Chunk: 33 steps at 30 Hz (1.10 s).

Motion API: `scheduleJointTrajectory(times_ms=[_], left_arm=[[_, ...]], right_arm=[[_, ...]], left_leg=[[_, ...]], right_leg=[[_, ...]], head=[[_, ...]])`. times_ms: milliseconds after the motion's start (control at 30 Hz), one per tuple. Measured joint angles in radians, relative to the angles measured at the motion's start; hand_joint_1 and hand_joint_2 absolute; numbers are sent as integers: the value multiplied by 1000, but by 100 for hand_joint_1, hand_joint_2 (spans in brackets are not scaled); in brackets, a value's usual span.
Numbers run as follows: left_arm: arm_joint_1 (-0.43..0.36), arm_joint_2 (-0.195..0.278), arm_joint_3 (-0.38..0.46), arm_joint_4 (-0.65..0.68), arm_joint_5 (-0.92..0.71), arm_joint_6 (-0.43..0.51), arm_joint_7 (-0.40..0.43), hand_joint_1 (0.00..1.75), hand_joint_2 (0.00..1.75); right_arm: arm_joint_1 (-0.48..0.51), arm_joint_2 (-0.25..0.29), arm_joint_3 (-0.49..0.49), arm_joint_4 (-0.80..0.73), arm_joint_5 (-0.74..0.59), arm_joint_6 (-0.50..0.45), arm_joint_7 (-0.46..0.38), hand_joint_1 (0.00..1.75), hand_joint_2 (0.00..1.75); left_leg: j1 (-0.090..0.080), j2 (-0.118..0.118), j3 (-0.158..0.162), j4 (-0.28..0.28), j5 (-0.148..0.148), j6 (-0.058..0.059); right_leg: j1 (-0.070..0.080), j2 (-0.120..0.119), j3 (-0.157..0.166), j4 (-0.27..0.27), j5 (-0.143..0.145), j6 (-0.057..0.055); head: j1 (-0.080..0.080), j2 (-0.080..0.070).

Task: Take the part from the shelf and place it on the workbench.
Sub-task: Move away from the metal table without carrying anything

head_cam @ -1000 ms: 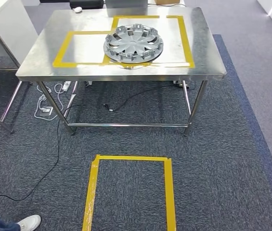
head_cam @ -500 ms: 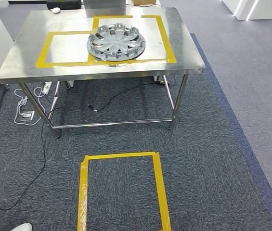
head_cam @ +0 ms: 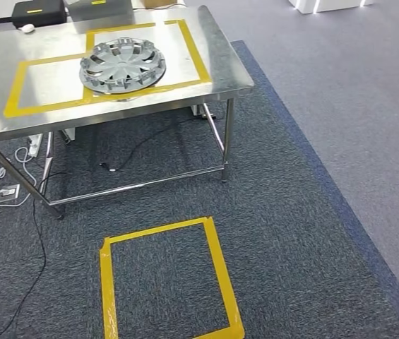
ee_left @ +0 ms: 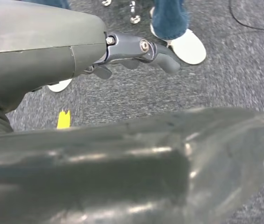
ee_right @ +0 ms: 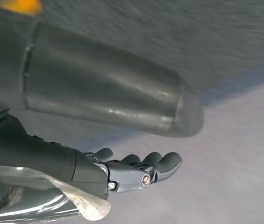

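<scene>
Hubcap (head_cam: 122, 65) lies flat on steel workbench (head_cam: 224, 67), far left, across yellow tape outlines (head_cam: 45, 106). Left hand (ee_left: 137, 51) and right hand (ee_right: 133, 170): fingers extended, holding nothing.

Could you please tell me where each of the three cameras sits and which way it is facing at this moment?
Head view: high on the body, looking down at the steel workbench, hubcap and floor tape square.
Left wrist view: behind the left hand, facing carpet and a person's shoes.
Right wrist view: behind the right hand, facing blurred floor.
Shared: both wrist views show grey carpet.
</scene>
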State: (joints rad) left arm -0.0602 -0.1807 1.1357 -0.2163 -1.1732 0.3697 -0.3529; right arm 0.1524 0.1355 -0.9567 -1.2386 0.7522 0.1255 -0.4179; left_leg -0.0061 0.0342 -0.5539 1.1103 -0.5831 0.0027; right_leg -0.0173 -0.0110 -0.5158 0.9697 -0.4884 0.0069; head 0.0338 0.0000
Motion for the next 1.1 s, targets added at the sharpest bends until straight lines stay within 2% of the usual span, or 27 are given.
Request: scheduleJointTrajectory(times_ms=[33, 67, 100, 133, 167, 233, 267, 300, 367, 400, 467, 533, 567, 600, 633, 667, 700, 767, 800, 833, 867, 900, 967, 1033, 1067, 1100], left_arm=[[1, 1, 0, 0, -1, 0, 1, 0, 0], [2, 1, 0, 0, -1, 0, 1, 0, 0], [3, 2, 0, 0, -2, 0, 2, 0, 0], [3, 2, 0, 0, -4, 0, 2, 0, 0], [2, 3, 0, 0, -5, 0, 2, 0, 0], [1, 5, 0, 0, -8, 0, 2, 0, 0], [0, 6, 0, 0, -9, 0, 2, 0, 0], [-1, 7, 0, 0, -10, 1, 2, 0, 0], [-5, 6, 0, 0, -12, 1, 2, 0, 0], [-6, 6, 0, 0, -14, 1, 3, 0, 0], [-7, 5, 0, 0, -18, 2, 5, 0, 0], [-4, 6, 0, 0, -22, 4, 11, 0, 0], [-2, 6, 0, 0, -25, 4, 14, 0, 0], [0, 6, 0, 0, -27, 4, 16, 0, 0], [0, 6, 0, 0, -29, 4, 18, 0, 0], [0, 6, 0, 0, -31, 4, 19, 0, 0], [-1, 6, 0, 0, -32, 4, 20, 0, 0], [-3, 4, 0, 0, -37, 4, 21, 0, 0], [-4, 4, 0, 0, -39, 4, 21, 0, 0], [-6, 3, -1, 0, -41, 4, 21, 0, 0], [-8, 3, -1, 0, -43, 4, 21, 0, 0], [-11, 2, -2, 0, -45, 4, 21, 0, 0], [-13, 2, -2, 0, -49, 4, 22, 0, 0], [-10, 2, -2, 0, -52, 4, 23, 0, 0], [-9, 2, -2, 0, -53, 3, 23, 0, 0], [-8, 3, -3, 0, -55, 2, 24, 0, 0]], right_arm=[[-19, 3, -37, 45, 26, -1, -8, 0, 0], [-34, 5, -74, 88, 51, -4, -13, 0, 0], [-46, 7, -107, 127, 77, -7, -15, 0, 0], [-56, 8, -140, 163, 104, -14, -13, 0, 0], [-65, 8, -171, 196, 130, -21, -10, 0, 0], [-84, 8, -218, 259, 176, -41, 0, 0, 0], [-92, 6, -230, 290, 197, -54, 7, 0, 0], [-99, 3, -238, 324, 220, -70, 15, 0, 0], [-109, -6, -240, 386, 256, -98, 30, 0, 0], [-110, -10, -241, 414, 269, -109, 40, 0, 0], [-115, -17, -241, 462, 290, -126, 71, 0, 0], [-127, -23, -242, 519, 310, -145, 110, 0, 0], [-132, -26, -242, 549, 317, -155, 126, 0, 0], [-134, -29, -243, 581, 324, -164, 139, 0, 0], [-134, -31, -243, 608, 329, -171, 152, 0, 0], [-134, -33, -244, 633, 334, -178, 167, 0, 0], [-135, -35, -244, 657, 341, -183, 183, 0, 0], [-143, -43, -244, 702, 367, -195, 236, 0, 0], [-146, -46, -244, 723, 382, -203, 264, 0, 0], [-149, -49, -244, 744, 398, -212, 295, 0, 0], [-150, -50, -244, 764, 413, -220, 326, 0, 0], [-149, -50, -244, 783, 425, -226, 351, 0, 0], [-152, -51, -244, 820, 453, -224, 402, 0, 0], [-158, -51, -243, 849, 477, -201, 440, 0, 0], [-160, -51, -243, 862, 484, -184, 455, 0, 0], [-161, -51, -243, 876, 489, -167, 468, 0, 0]], left_leg=[[2, -10, -25, 66, -36, -3], [4, -13, -46, 122, -58, -4], [4, -16, -55, 150, -61, -4], [4, -18, -49, 142, -44, -2], [5, -24, -28, 97, -10, 2], [6, -58, 31, -34, 55, 10], [7, -75, 49, -79, 70, 13], [7, -86, 57, -103, 73, 15], [6, -78, 53, -109, 73, 22], [7, -68, 51, -112, 77, 28], [10, -47, 48, -120, 86, 41], [8, -21, 38, -121, 91, 48], [6, -7, 34, -121, 92, 49], [4, 8, 31, -121, 93, 49], [3, 19, 29, -121, 94, 49], [2, 30, 29, -121, 94, 49], [1, 40, 30, -120, 94, 48], [-4, 58, 34, -118, 93, 43], [-6, 66, 36, -117, 93, 39], [-6, 73, 37, -116, 92, 34], [-5, 81, 38, -116, 93, 28], [-3, 78, 38, -114, 90, 21], [1, 35, 26, -77, 58, 7], [6, -14, -18, 34, -10, -3], [8, -20, -46, 102, -41, -5], [10, -22, -66, 153, -57, -7]], right_leg=[[0, 12, -4, 1, 3, -3], [0, 23, -8, 3, 5, -4], [0, 35, -10, 5, 6, -4], [0, 47, -13, 8, 7, -3], [0, 58, -14, 11, 7, -2], [1, 82, -18, 17, 8, 2], [2, 93, -23, 20, 10, 8], [2, 103, -30, 22, 13, 14], [0, 123, -45, 21, 21, 30], [-1, 119, -51, 23, 20, 36], [0, 82, -78, 63, -12, 43], [1, 34, -136, 189, -86, 48], [1, 25, -164, 255, -116, 51], [1, 19, -182, 303, -133, 53], [1, 16, -175, 305, -127, 54], [1, 12, -147, 264, -103, 52], [3, 0, -103, 195, -73, 47], [10, -40, -23, 58, -31, 33], [13, -52, -4, 22, -23, 26], [17, -55, 1, 8, -22, 21], [18, -44, -1, 7, -19, 16], [17, -37, 2, 4, -14, 11], [11, -20, 4, -3, -3, 0], [9, 0, 1, -4, 5, -8], [9, 11, -3, -3, 7, -10], [9, 23, -5, -1, 7, -10]], head=[[0, 0], [0, 0], [-1, 0], [-1, 0], [-1, 0], [-1, 0], [-1, 0], [-1, 0], [0, 0], [0, 0], [5, 0], [10, 0], [11, 0], [11, 0], [11, 0], [11, 0], [11, 0], [10, 0], [9, 0], [8, 0], [7, 0], [7, 0], [3, 0], [-2, 0], [-3, 0], [-3, 0]])
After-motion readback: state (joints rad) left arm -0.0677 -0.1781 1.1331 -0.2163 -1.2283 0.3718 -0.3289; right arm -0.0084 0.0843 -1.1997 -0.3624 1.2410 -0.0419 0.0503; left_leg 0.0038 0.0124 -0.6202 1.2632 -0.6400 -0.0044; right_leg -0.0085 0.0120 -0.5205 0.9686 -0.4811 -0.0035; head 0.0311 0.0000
